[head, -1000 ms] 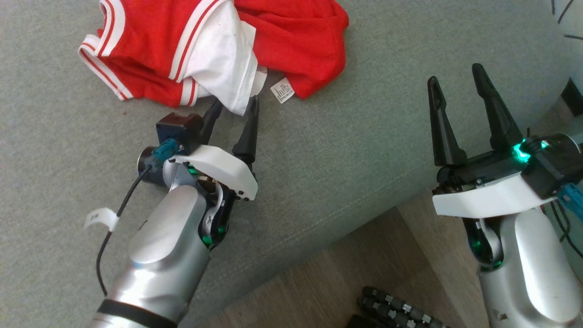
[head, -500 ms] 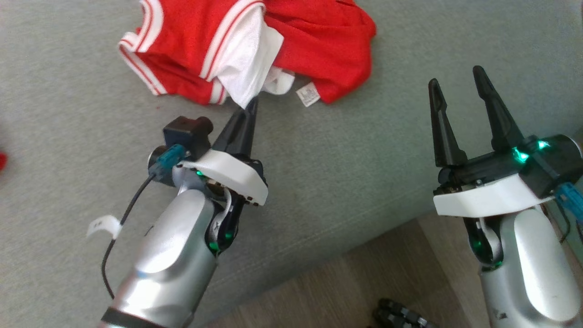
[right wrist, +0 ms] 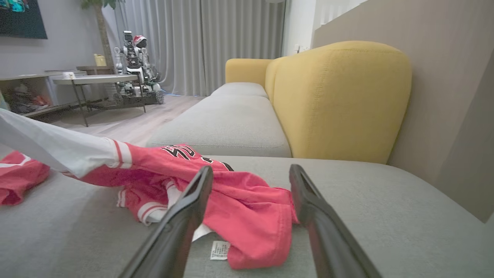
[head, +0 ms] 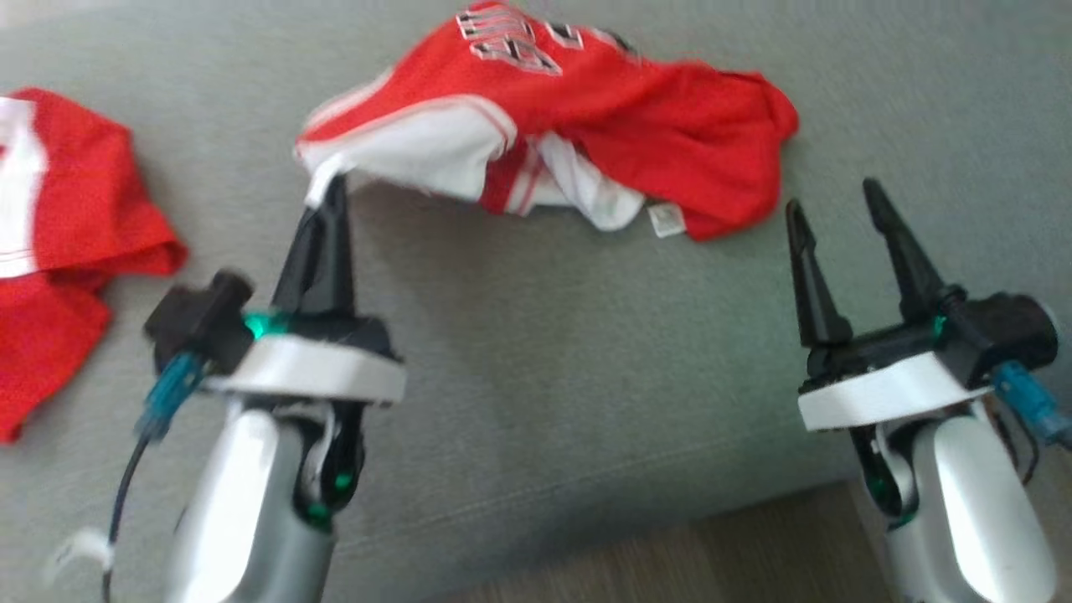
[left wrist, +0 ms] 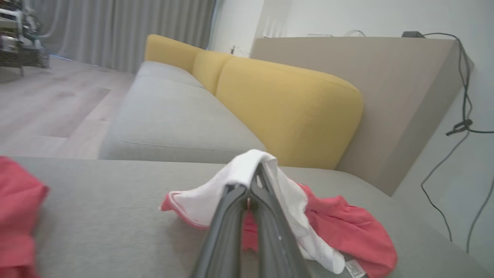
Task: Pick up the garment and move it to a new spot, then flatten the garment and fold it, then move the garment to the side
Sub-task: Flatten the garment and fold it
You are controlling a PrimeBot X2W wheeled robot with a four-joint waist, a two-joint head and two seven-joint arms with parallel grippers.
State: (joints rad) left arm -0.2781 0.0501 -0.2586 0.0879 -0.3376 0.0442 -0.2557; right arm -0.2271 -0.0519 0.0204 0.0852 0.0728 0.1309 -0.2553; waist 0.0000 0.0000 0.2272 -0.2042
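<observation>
The garment (head: 670, 134) is a red and white jersey with lettering, lying on the grey sofa seat (head: 519, 352). My left gripper (head: 333, 191) is shut on a white edge of it and holds that edge up off the seat, so the cloth stretches between the fingertips and the heap. In the left wrist view the white cloth (left wrist: 239, 173) drapes over the shut left gripper (left wrist: 254, 185). My right gripper (head: 831, 199) stands open just right of the garment, with nothing between its fingers. In the right wrist view the right gripper (right wrist: 251, 170) points at the red heap (right wrist: 247, 200).
A second red and white cloth (head: 59, 226) lies on the seat at the far left. Yellow back cushions (right wrist: 339, 100) rise behind the seat. The seat's front edge and wooden floor (head: 670, 561) are near my arms. A table (right wrist: 92, 79) stands far off.
The left gripper closed on the garment's white edge and raised it, pulling the cloth out to the left. The head view has shifted. The right gripper stays open.
</observation>
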